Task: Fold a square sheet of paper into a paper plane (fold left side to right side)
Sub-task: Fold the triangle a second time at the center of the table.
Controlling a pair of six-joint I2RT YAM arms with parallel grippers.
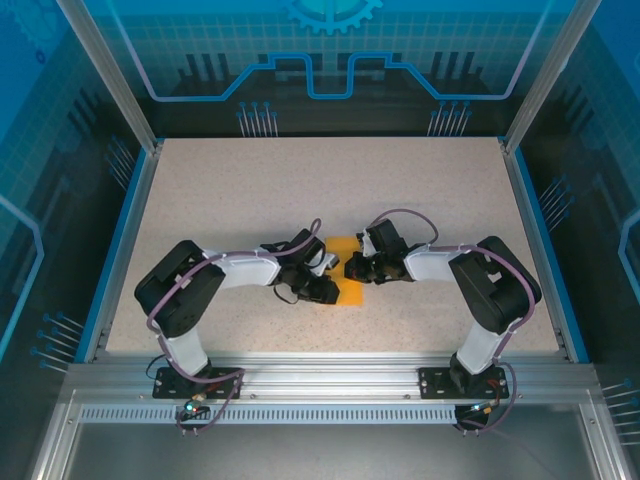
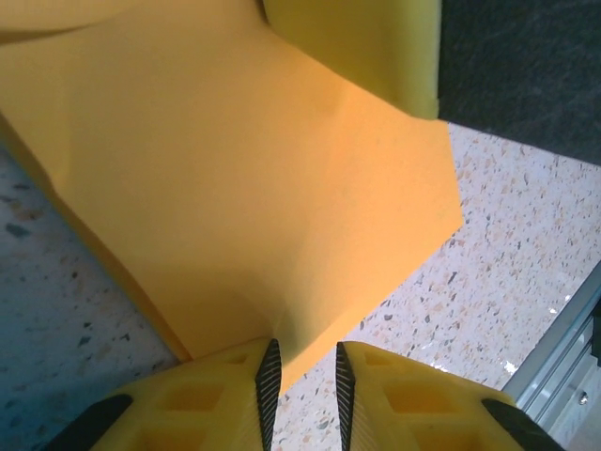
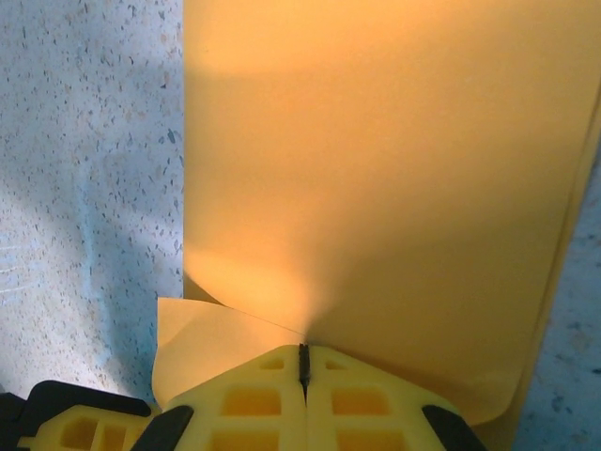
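Observation:
The square sheet of paper (image 1: 346,246) is bright orange and lies mid-table between both grippers, in layers rather than as a paper plane. My right gripper (image 3: 303,357) is shut on its near edge, and the paper (image 3: 376,169) puckers upward at the pinch. A curled flap (image 3: 202,343) sticks out to the left of the fingers. From the other side, my left gripper (image 2: 302,362) stands open with a narrow gap. A corner of the sheet (image 2: 263,188) reaches into that gap against the left pad (image 2: 269,376). In the top view the left gripper (image 1: 328,290) and right gripper (image 1: 352,268) nearly meet over the paper.
The speckled table (image 1: 300,190) has free room all round the paper. Blue rails (image 1: 125,240) edge its sides, and an aluminium frame (image 1: 330,375) runs along the near edge. A pale yellow finger (image 2: 376,47) of the other gripper rests on the sheet.

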